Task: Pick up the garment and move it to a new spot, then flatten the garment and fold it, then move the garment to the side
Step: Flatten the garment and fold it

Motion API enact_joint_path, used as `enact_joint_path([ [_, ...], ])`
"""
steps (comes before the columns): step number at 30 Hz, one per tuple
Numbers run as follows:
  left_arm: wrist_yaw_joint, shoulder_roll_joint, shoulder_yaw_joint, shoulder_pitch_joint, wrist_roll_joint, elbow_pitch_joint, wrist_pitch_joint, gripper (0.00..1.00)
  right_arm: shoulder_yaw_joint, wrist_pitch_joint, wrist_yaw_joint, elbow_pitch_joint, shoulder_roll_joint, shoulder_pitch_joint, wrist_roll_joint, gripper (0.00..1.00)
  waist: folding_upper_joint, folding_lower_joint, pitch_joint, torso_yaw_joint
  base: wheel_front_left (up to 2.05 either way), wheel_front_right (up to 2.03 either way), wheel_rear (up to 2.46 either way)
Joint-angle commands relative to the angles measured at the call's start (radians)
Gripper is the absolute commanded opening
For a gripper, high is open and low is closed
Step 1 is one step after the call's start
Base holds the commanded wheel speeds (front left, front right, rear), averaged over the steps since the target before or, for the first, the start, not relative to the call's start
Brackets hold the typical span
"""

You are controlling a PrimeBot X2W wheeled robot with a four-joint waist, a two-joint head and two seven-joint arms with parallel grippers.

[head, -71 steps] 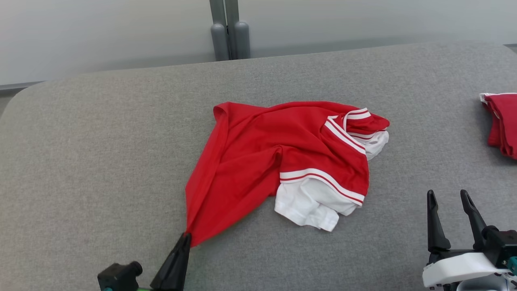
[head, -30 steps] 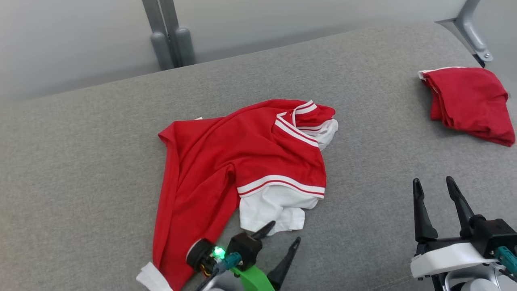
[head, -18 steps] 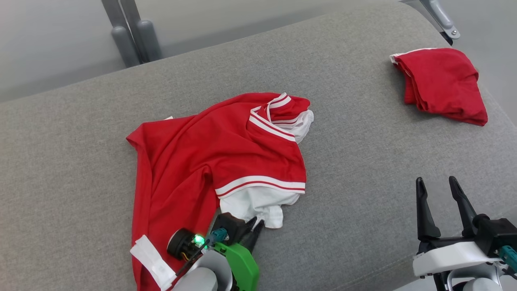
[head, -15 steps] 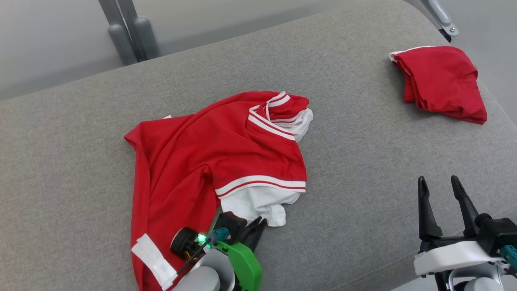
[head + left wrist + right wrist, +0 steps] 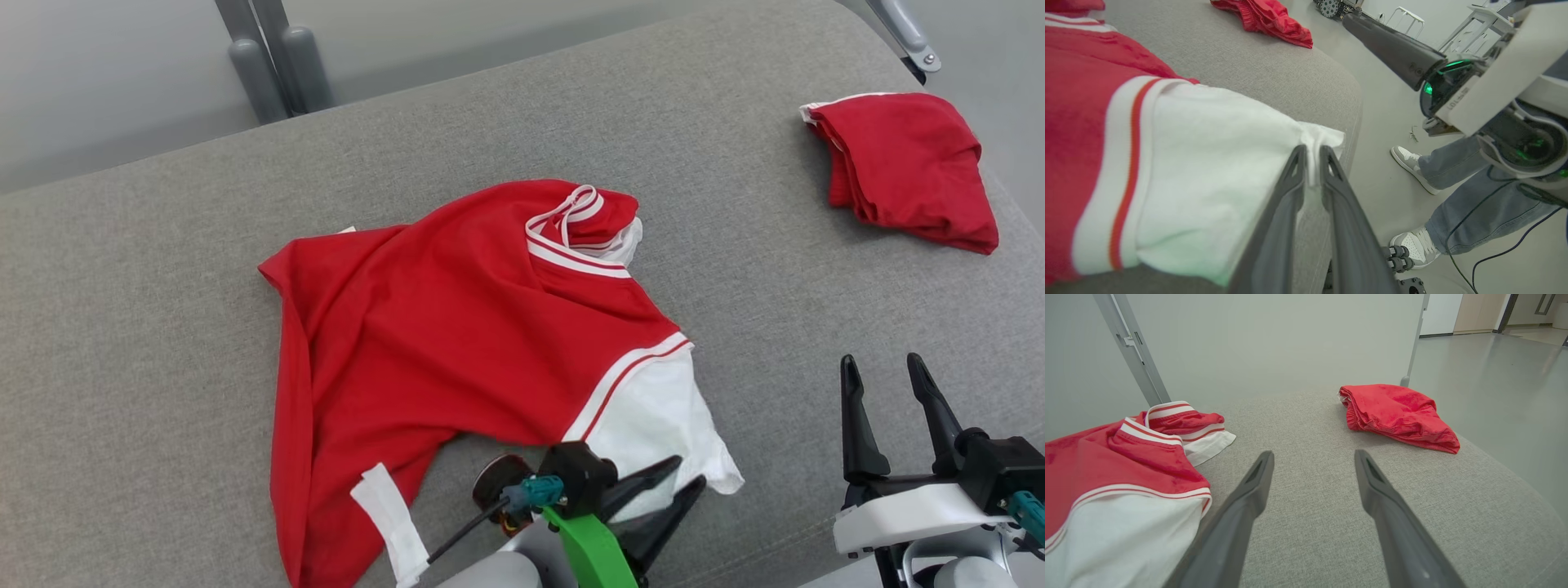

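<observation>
In the head view, the left gripper point(image 5: 690, 472) sits at the bottom edge. Its jaws are nearly together but opening, letting go of the outer hem of the white sleeve point(image 5: 653, 425) of a red cloth shirt point(image 5: 457, 327) with white-striped bands. The shirt lies rumpled in the middle of the grey fabric-covered table point(image 5: 163, 367). The right gripper point(image 5: 882, 363) hovers at the lower right over the table's near edge, jaws wide apart and empty, well apart from the shirt. A folded red cloth point(image 5: 906, 167) lies at the far right corner.

Half a second earlier the sleeve was bunched under its striped band. Now it is drawn out flat toward the near right, and the left gripper stands further right. The shirt's near-left end is cut off by the bottom edge, and the left arm covers part of the hem.

In the left wrist view, the two dark fingers point(image 5: 1290, 192) are opening on either side of a small fold at the sleeve's corner, just at the table's edge. Most of the shirt runs off the left side. Beyond the table stand a person's legs in blue jeans point(image 5: 1474, 196).

In the right wrist view, the jaws stand wide with bare table between them. The shirt point(image 5: 1106, 457) lies to the left, cut off at the left and bottom edges. The folded red cloth point(image 5: 1396, 416) lies ahead to the right.
</observation>
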State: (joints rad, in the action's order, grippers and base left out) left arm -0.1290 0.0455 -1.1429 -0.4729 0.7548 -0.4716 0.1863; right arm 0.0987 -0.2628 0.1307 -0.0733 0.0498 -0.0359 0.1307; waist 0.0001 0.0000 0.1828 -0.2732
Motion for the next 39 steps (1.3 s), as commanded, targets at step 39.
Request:
enact_joint_path([
  [39, 0.021, 0.011, 1.280, 0.704, -0.473, 0.325, 0.078, 1.00, 0.059, -0.003, 0.000, -0.025, 0.012, -0.122, -0.080, 1.00, -0.0001, 0.0000, -0.224, 0.308, 0.00, 0.00, 0.00],
])
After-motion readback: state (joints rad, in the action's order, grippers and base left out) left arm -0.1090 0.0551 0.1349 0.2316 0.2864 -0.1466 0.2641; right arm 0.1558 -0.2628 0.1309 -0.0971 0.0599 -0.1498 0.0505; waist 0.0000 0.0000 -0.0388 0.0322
